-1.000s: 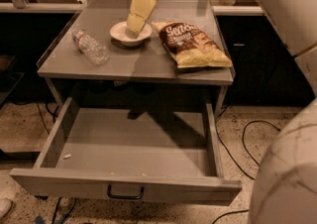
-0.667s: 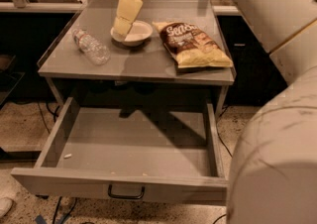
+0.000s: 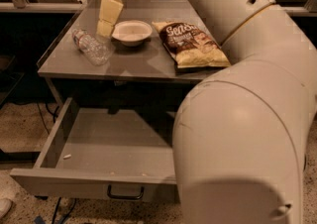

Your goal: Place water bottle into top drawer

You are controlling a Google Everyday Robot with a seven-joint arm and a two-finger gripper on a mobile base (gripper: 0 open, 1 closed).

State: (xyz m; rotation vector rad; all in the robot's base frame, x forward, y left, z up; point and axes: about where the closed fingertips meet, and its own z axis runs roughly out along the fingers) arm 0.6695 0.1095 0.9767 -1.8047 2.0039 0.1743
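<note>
While the big pale arm (image 3: 247,119) fills the right half of your view, you can see the gripper (image 3: 106,20) at the far left of the grey table (image 3: 143,62). It hangs well above the top, between the water bottle (image 3: 91,47) and the white bowl (image 3: 132,31). Its yellowish tip appears just beside the bowl's left rim and near the far side of the bottle. You cannot tell from this angle whether the gripper is spread or pressed together.

You will find the water bottle lying on its side near the table's left edge, with its cap pointing toward the back left. It rests on the tabletop itself, not in the drawer.

To the right of the bowl, 1 chip bag (image 3: 194,43) lies flat, its printed face up.

Below the tabletop, the top drawer (image 3: 74,181) stands pulled out toward you, with its dark handle (image 3: 125,193) on the front panel. Its right part is hidden behind the arm. You can see 1 small pale speck (image 3: 67,156) on the drawer floor near the left wall.
</note>
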